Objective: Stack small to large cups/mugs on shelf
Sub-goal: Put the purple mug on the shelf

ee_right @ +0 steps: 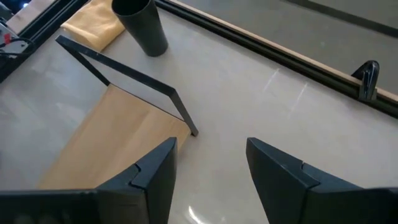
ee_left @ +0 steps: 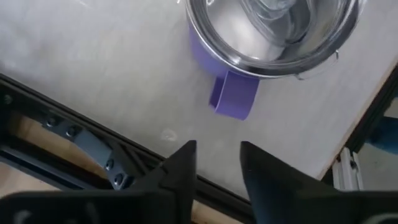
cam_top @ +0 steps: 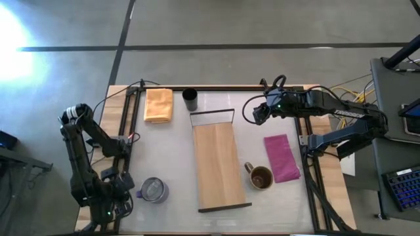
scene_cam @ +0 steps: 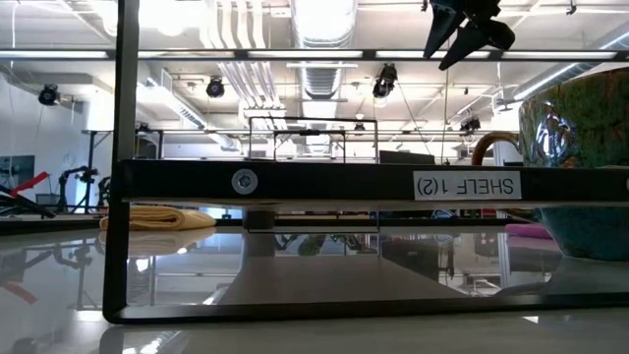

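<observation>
The small black cup [cam_top: 190, 99] stands upright on the table at the far side, just beyond the light-wood shelf [cam_top: 218, 165], and shows in the right wrist view [ee_right: 142, 26]. The brown mug [cam_top: 260, 177] stands right of the shelf near its near end. The silvery mug with a purple handle [cam_top: 153, 190] stands at the near left and shows in the left wrist view [ee_left: 267, 37]. My right gripper [cam_top: 258, 114] is open, raised above the table right of the shelf's far end. My left gripper [ee_left: 217, 165] is open, just left of the silvery mug's handle [ee_left: 235, 98], touching nothing.
An orange cloth [cam_top: 158, 105] lies at the far left beside the black cup. A magenta cloth [cam_top: 283, 157] lies right of the brown mug. Dark frame rails [cam_top: 128, 124] run along the table's left and right sides.
</observation>
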